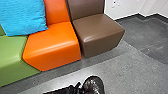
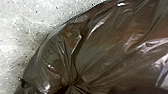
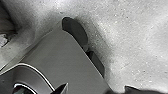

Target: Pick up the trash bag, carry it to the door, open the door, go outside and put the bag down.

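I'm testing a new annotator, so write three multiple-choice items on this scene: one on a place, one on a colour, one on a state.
1. Where is the orange seat?
A between the green seat and the brown seat
B beyond the brown seat
C beyond the green seat

2. What colour is the cushion?
A red
B white
C blue

3. How is the trash bag's plastic?
A smooth
B creased
C shredded

Key:
1 A: green adjoins one side, brown the other.
2 C: its visible fabric is bright blue.
3 B: folds run across the plastic.

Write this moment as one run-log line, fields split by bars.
trash bag: before left wrist camera, gathered into folds | green seat, orange seat, brown seat: row | blue cushion: over green and orange
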Robot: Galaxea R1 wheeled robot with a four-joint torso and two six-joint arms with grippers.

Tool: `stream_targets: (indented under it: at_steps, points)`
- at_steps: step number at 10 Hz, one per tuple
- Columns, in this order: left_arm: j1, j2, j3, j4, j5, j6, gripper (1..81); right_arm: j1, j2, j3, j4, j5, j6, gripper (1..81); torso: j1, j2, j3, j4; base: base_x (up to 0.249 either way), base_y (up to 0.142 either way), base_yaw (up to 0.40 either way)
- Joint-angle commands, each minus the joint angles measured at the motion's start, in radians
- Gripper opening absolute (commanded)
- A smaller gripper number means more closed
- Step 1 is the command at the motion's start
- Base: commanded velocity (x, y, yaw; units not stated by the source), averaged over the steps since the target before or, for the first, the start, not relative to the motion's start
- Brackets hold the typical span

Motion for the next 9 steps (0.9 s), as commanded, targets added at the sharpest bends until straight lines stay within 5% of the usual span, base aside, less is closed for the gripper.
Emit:
stream_targets:
  at_steps: [1,9]
  points:
    - [-0.043,0.015,0.007,0.009,0.072,-0.001,81.1,0.019,-0.065,0.022,0.008,-0.092,0.0,81.1,0.0,0.0,0.0,0.0,0.0,0.0,0.0]
    - [-0.017,0.001,0.004,0.023,0.075,-0.001,81.1,0.02,-0.051,0.015,0.008,-0.092,0.0,81.1,0.0,0.0,0.0,0.0,0.0,0.0,0.0]
